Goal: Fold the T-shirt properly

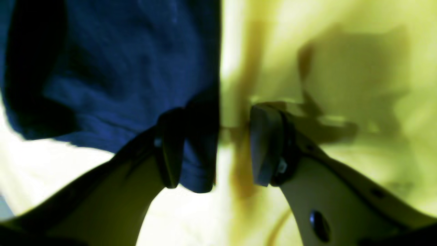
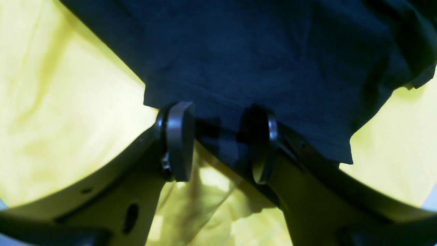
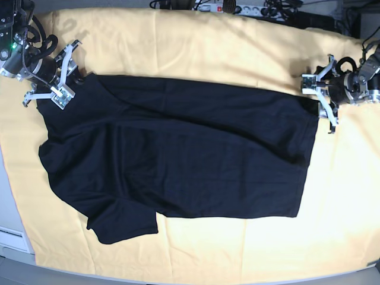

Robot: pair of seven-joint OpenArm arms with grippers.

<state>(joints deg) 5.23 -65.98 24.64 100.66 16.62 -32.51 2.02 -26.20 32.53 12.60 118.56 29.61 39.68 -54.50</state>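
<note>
Yellow cloth (image 3: pixel 196 41): T-shirt (image 3: pixel 178 160) btwn L hand (image 3: pixel 317 98), R hand (image 3: pixel 56 74).

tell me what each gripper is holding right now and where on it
Nothing is clamped. The left gripper is open astride a hem corner of the T-shirt; the right gripper is open over its shoulder edge.

My work surface is covered by a yellow table cloth (image 3: pixel 196 44) filling nearly the whole base view, and the black T-shirt (image 3: pixel 178 160) lies partly folded over on it, from upper left to centre right.
</note>
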